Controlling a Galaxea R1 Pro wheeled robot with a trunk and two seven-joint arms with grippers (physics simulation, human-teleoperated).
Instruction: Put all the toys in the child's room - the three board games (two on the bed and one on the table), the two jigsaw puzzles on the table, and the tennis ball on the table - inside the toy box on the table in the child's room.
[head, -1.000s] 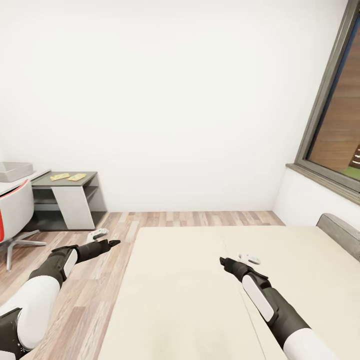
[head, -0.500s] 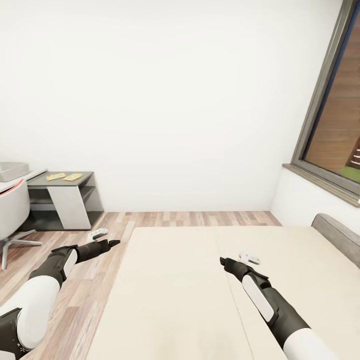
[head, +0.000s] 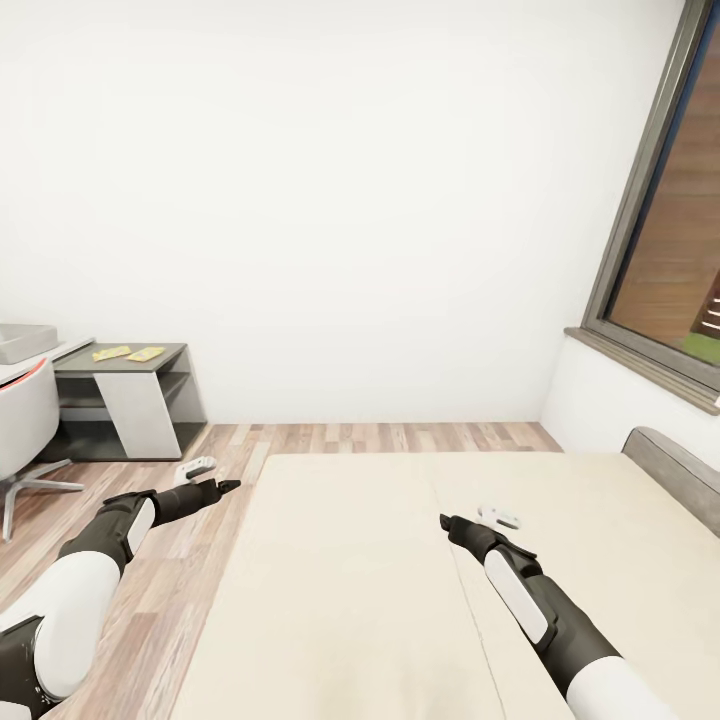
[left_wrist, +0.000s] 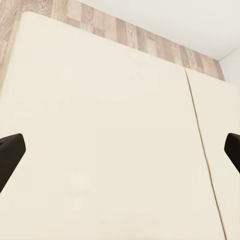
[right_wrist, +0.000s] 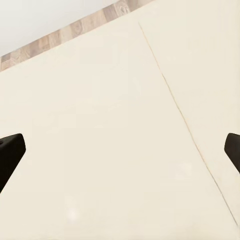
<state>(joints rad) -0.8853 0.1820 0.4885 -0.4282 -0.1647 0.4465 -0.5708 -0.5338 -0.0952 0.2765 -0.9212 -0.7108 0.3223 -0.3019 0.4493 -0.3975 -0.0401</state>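
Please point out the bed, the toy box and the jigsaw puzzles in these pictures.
bed (head: 350, 560), head view, on the bare beige mattress.
toy box (head: 22, 343), head view, on its grey side wall.
jigsaw puzzles (head: 128, 353), head view, between the two yellowish panels on the dark cabinet top.

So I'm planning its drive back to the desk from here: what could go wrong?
The bed lies right in front, so driving forward risks bumping it. The chair stands before the toy box and may block the way. Both the left pincer and right pincer are open and hold nothing.
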